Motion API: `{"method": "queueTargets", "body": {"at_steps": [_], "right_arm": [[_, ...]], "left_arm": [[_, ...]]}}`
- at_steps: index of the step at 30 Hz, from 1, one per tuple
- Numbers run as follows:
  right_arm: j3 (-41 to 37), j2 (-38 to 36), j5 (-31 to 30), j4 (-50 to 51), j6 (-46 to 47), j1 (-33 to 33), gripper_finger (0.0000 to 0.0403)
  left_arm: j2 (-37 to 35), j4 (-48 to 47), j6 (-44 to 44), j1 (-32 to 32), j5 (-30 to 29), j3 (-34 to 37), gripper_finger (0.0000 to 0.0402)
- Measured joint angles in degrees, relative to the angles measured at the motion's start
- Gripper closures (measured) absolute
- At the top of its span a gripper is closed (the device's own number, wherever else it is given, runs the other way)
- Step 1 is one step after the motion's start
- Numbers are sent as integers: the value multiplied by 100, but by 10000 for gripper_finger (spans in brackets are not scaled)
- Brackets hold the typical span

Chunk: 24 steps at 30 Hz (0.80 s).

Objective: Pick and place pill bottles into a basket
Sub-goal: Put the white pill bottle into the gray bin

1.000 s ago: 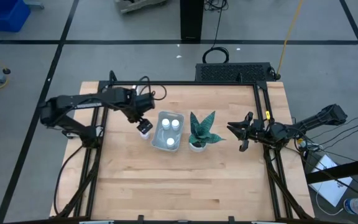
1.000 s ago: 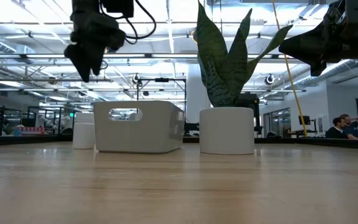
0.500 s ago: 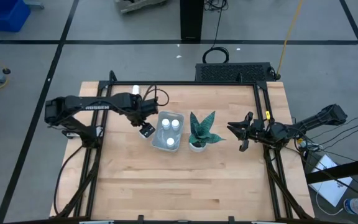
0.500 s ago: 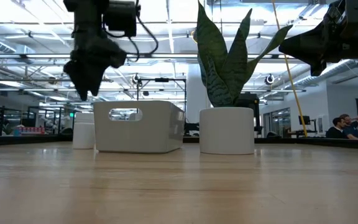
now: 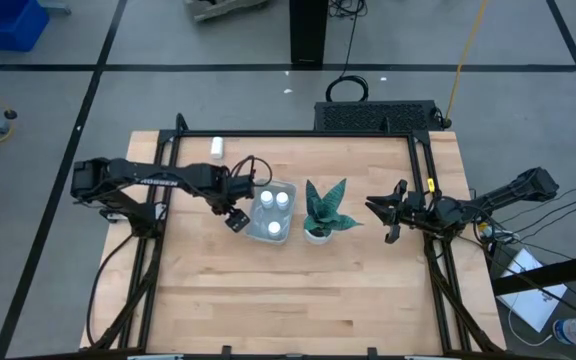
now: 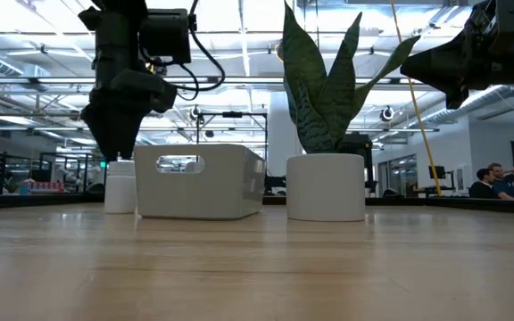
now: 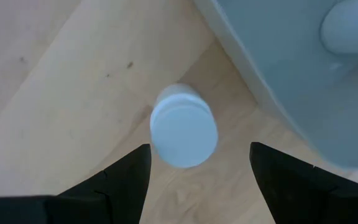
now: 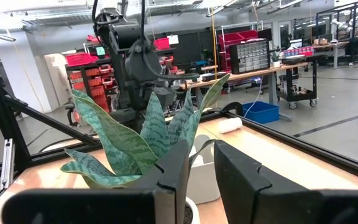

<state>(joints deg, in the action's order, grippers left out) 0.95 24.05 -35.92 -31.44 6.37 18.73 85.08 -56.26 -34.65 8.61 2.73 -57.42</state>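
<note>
The left pincer [image 5: 235, 218] is held open above a small white cylindrical pill bottle [image 7: 183, 126] standing on the wooden surface [image 5: 298, 290] just beside the pale grey-blue rectangular basket [image 5: 288, 189], where three bottles [image 5: 274, 228] are seen. The right pincer [image 5: 388, 212] is nearly closed, empty.

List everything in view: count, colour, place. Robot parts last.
pill bottles: three, white, standing in the basket
pill bottle: one, white, upright on the table just outside the basket's left wall
pill bottle: one, white, lying at the table's far edge
basket: one, pale grey-blue, table centre
plant pot: one, white with green plant, right of the basket
table: one, light wood
left end effector: open, above the bottle beside the basket
right end effector: near shut, waiting right of the plant
</note>
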Motion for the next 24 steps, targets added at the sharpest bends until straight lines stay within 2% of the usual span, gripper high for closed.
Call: {"method": "queueTargets", "body": {"at_steps": [12,24], "right_arm": [[0,0,0,0,1,1,332],[-1,0,0,0,0,1,332]], "left_arm": [[0,390,-1,43,-126,368,123],[0,429,-46,73,-305,386,194]]}}
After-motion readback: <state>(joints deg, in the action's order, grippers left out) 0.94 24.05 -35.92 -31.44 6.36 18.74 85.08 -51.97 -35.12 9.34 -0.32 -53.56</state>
